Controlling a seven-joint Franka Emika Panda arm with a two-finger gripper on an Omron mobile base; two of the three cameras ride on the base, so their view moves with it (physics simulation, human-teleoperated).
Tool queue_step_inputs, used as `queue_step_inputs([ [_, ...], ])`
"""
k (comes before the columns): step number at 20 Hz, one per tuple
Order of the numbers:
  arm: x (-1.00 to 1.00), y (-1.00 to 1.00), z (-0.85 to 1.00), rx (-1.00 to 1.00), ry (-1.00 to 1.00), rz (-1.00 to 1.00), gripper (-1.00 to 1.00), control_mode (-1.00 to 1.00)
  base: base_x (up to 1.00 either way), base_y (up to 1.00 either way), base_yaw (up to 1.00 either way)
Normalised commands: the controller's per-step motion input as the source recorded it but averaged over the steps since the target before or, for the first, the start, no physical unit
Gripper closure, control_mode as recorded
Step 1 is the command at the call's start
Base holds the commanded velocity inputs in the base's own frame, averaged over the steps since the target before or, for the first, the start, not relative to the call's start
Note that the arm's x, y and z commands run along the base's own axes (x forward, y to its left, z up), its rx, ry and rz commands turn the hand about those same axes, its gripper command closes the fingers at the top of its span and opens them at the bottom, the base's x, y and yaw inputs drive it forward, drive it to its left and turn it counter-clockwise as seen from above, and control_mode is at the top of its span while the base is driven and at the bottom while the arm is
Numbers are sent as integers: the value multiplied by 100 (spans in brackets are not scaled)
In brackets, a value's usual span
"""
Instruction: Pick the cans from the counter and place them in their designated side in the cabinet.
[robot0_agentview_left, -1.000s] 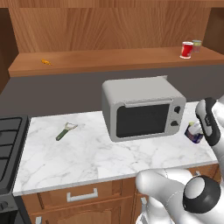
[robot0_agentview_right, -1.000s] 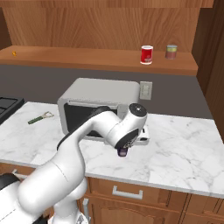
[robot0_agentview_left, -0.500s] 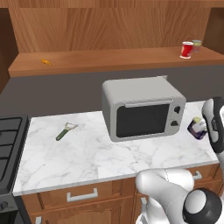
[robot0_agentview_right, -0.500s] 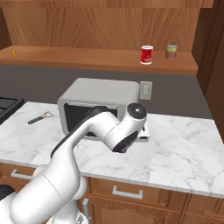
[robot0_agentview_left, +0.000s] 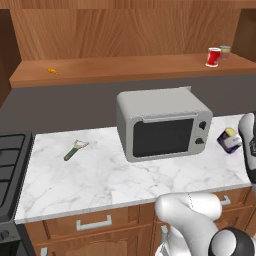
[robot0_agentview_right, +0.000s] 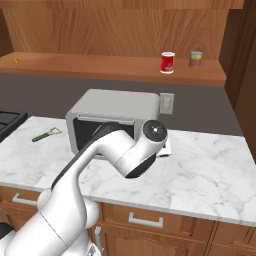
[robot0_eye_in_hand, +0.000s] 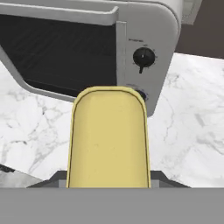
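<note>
The squat dark blue can (robot0_agentview_left: 227, 139) with its yellow top (robot0_eye_in_hand: 109, 135) hangs tilted just above the marble counter (robot0_agentview_left: 100, 175), right of the microwave. My gripper (robot0_agentview_left: 234, 144) is shut on it; in the hand view the yellow top hides most of the fingers. The red can (robot0_agentview_left: 213, 56) with a white rim stands upright on the right part of the wooden cabinet shelf (robot0_agentview_left: 125, 67), also seen from the other side as the red can (robot0_agentview_right: 168, 62). In the right base view my own arm hides the blue can.
A grey microwave (robot0_agentview_left: 162, 122) stands on the counter close to the left of the held can. A pale greenish can (robot0_agentview_right: 195, 59) sits right of the red one. A green peeler (robot0_agentview_left: 75, 149) lies left; the black stove (robot0_agentview_left: 10, 170) is far left. A small orange item (robot0_agentview_left: 51, 71) lies on the shelf's left.
The blue can has come up off the counter in my gripper and shifted slightly right and higher. The wrist has turned upward with it.
</note>
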Motion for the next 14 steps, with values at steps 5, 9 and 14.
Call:
queue_step_inputs([
  [5, -2, 4, 17, 0, -16, 0, 100, -100, 0, 0, 0],
  [9, -6, 3, 23, 0, -12, -1, 100, -100, 0, 0, 0],
  [14, -11, 0, 26, -2, -4, -2, 100, -100, 0, 0, 0],
])
